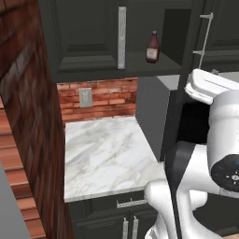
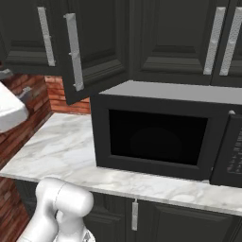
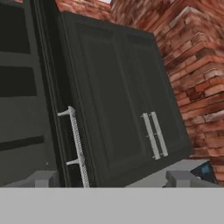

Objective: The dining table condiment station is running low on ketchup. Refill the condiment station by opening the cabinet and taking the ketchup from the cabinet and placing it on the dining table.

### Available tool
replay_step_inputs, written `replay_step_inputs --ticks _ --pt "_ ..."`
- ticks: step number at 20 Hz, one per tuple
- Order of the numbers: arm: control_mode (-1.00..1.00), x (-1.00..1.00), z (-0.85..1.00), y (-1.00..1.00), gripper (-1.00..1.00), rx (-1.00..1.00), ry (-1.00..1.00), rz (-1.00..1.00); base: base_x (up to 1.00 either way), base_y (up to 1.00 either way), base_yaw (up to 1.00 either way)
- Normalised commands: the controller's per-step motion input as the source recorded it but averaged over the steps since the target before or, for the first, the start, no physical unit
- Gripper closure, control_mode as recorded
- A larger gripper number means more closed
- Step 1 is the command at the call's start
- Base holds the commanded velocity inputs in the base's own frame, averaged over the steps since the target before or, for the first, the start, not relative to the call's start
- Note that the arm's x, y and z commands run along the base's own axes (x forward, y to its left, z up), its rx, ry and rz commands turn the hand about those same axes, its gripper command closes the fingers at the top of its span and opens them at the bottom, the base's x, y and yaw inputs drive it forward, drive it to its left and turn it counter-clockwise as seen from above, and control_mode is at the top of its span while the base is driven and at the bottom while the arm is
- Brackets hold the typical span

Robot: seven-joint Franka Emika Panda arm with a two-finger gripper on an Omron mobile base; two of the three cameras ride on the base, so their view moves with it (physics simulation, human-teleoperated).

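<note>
Left base view: ketchup (image 1: 152, 46) (upright) inside cabinet (image 1: 88, 37).

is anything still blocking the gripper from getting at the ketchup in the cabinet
Nothing visible does. The right cabinet door is swung open, and the ketchup stands alone and exposed on the cabinet shelf, with no other item in front of it.

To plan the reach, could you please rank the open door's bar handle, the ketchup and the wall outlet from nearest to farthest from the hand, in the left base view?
1. Bar handle, just above the hand.
2. Ketchup, on the cabinet shelf, left.
3. Wall outlet, low, far left.
</note>
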Motion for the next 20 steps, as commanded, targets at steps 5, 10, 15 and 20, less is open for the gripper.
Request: replay_step_inputs --ticks 5,10,15,20 --pt "-1.0 -0.21 0.0 1.0 -1.0 0.12 0.04 -0.11 0.0 0.0 0.0" --pt "-1.0 0.6 -0.15 0.9 -1.0 0.11 0.27 -0.32 0.0 0.0 0.0" --pt "-1.0 0.82 -0.02 0.16 -1.0 0.0 0.1 -0.17 0.0 0.0 0.0" --pt "-1.0 0.48 0.0 -0.05 -1.0 0.0 0.01 0.0 0.0 0.0 0.0"
